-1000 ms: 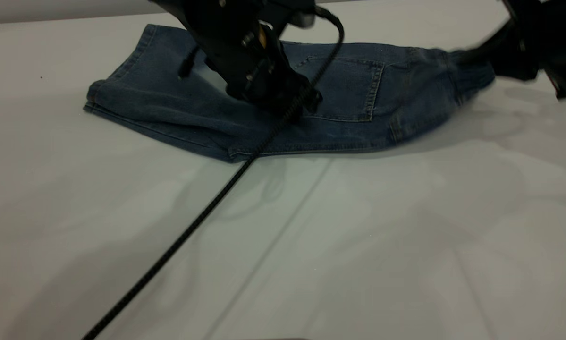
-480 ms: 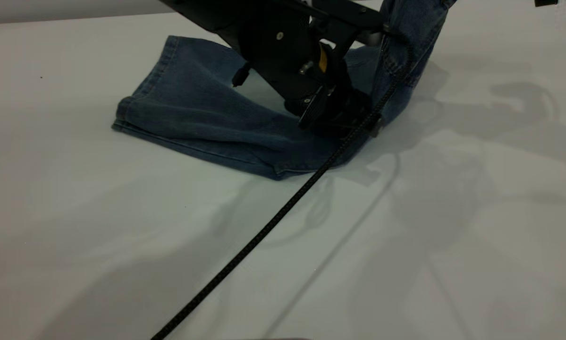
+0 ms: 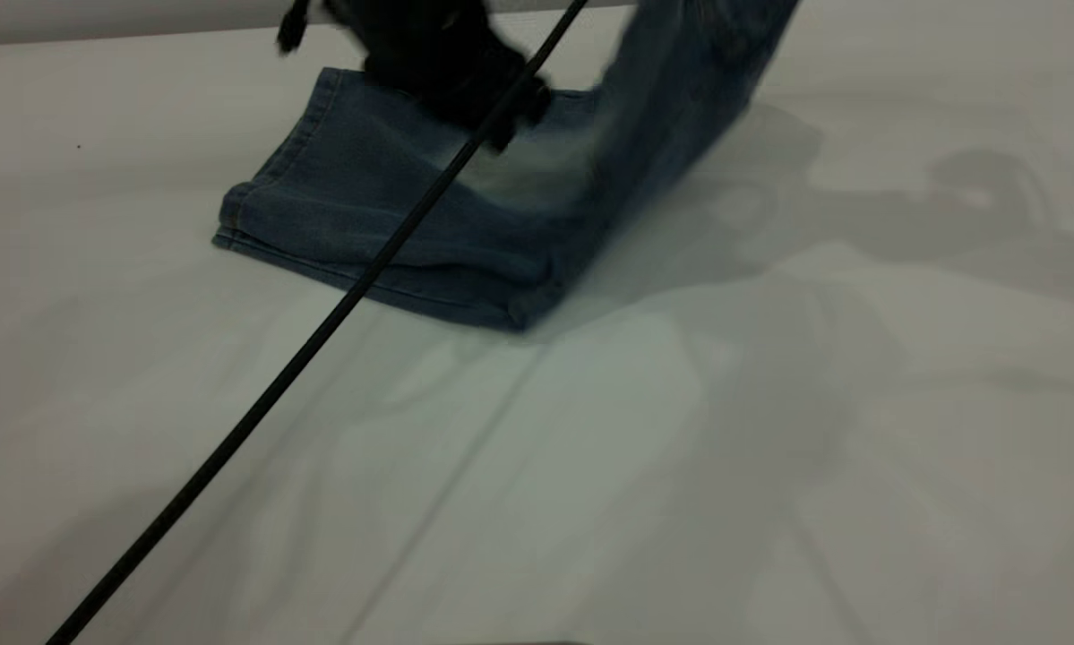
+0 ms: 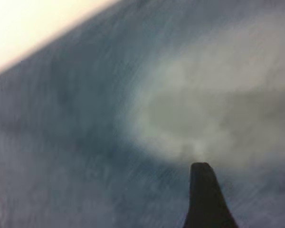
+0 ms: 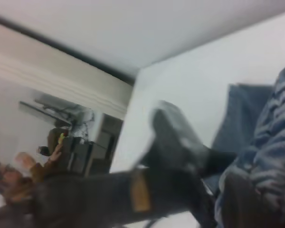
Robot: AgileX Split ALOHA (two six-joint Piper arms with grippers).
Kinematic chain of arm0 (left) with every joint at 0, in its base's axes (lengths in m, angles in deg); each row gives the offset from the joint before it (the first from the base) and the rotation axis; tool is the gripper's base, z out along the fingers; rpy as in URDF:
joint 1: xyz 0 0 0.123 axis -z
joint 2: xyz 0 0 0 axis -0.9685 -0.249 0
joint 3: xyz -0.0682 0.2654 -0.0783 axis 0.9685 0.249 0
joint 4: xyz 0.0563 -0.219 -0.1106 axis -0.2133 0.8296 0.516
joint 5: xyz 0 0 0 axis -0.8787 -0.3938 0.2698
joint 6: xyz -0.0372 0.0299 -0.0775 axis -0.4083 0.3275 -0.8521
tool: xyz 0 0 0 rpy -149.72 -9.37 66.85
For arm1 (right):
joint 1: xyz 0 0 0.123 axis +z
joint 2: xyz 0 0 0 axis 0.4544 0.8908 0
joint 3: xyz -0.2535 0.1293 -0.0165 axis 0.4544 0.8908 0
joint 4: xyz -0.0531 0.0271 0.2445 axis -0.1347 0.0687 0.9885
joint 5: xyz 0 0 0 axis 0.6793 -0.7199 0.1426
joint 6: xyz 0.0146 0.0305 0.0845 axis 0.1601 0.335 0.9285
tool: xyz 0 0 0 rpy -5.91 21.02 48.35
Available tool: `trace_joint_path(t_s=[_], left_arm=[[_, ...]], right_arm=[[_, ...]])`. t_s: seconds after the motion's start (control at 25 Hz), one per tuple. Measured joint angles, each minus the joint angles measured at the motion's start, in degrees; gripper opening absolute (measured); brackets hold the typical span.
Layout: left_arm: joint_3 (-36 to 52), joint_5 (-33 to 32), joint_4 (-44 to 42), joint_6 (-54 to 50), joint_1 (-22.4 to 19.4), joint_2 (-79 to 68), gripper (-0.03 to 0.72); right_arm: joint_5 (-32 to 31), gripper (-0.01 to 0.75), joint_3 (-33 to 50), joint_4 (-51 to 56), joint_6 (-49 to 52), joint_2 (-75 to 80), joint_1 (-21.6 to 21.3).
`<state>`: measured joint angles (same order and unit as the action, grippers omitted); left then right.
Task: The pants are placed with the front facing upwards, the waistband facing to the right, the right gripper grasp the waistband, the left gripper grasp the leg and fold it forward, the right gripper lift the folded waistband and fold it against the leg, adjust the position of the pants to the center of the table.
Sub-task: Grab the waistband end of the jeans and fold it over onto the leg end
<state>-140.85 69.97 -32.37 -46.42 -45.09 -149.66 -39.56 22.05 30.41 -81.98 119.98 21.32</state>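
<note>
Pants [image 3: 393, 215] on table [image 3: 769, 430], waistband end raised far right; left gripper [image 3: 465, 81] above leg, grip indeterminable; right gripper unseen.

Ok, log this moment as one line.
step: second fold | pants: legs flat on table, waistband end lifted at right | left gripper: above legs | right gripper: out of exterior view
</note>
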Motion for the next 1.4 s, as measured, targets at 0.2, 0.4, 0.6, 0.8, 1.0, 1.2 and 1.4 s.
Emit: trace_joint_path(t_s=[0.2, 0.4, 0.6, 0.8, 1.0, 1.2, 1.4], left_arm=[[0.00, 0.00, 0.00, 0.00, 1.11, -4.45, 0.389], [0.00, 4.32, -0.09, 0.10, 5.54, -6.36, 0.389], [0.00, 3.72, -0.09, 0.21, 5.66, -4.64, 0.389], [0.00, 0.96, -0.09, 0.21, -0.27, 1.57, 0.389], [0.00, -1.08, -0.09, 0.26, -7.09, 8.27, 0.389], [0.00, -1.72, -0.09, 0.25, -10.91, 18.12, 0.389], [0.00, -1.84, -0.09, 0.44, -10.94, 27.34, 0.389]], right_arm=[[-1.69, 0.032, -1.78, 0.11, -0.11, -1.00, 1.13], [-1.78, 0.032, -2.15, -0.35, -0.82, -1.01, 3.79], [-1.30, 0.032, -2.15, -1.27, -2.07, -1.01, 5.61], [0.50, 0.032, -2.15, -1.37, -2.88, -1.01, 5.71], [3.03, 0.031, -2.15, -1.01, -2.99, -1.01, 6.69], [15.76, 0.031, -3.19, 0.37, -6.20, -0.77, 14.86], [29.12, 0.031, -10.41, 1.02, -9.71, 2.78, 24.94]])
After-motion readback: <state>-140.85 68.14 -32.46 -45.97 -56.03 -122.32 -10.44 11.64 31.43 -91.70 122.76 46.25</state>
